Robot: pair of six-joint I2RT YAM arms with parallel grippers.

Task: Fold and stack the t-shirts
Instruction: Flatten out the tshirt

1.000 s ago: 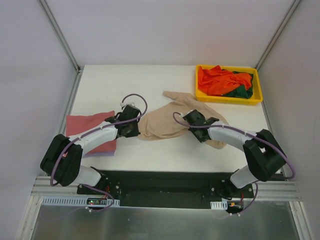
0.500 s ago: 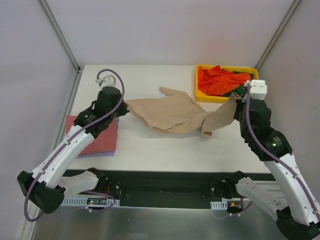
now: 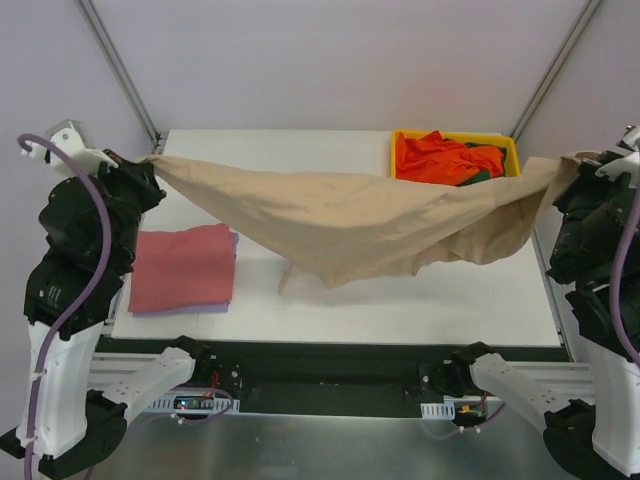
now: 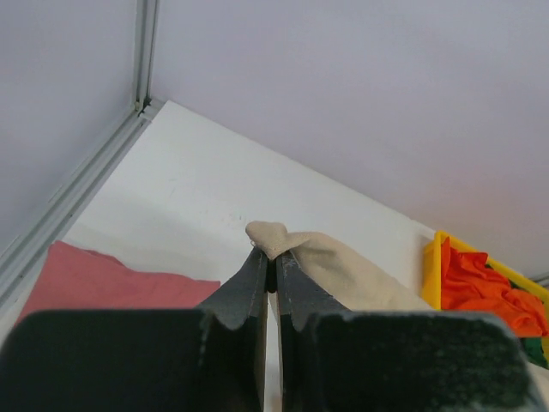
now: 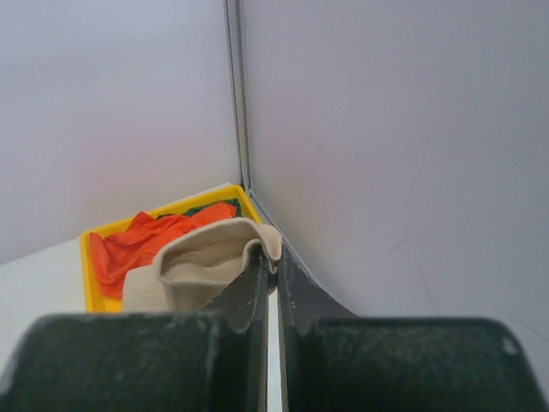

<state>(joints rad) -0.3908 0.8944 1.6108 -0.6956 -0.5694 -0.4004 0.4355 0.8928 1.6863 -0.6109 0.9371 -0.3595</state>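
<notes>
We hold the tan t-shirt (image 3: 340,225) stretched in midair, from well left of the yellow tray (image 3: 480,137) across its near side. The left jaws and right jaws each pinch one end, fully closed. Lower both ends together, evenly taut, flat onto the desk (image 3: 300,150).

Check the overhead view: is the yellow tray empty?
No, the yellow tray holds a crumpled orange shirt that fills much of it.
</notes>
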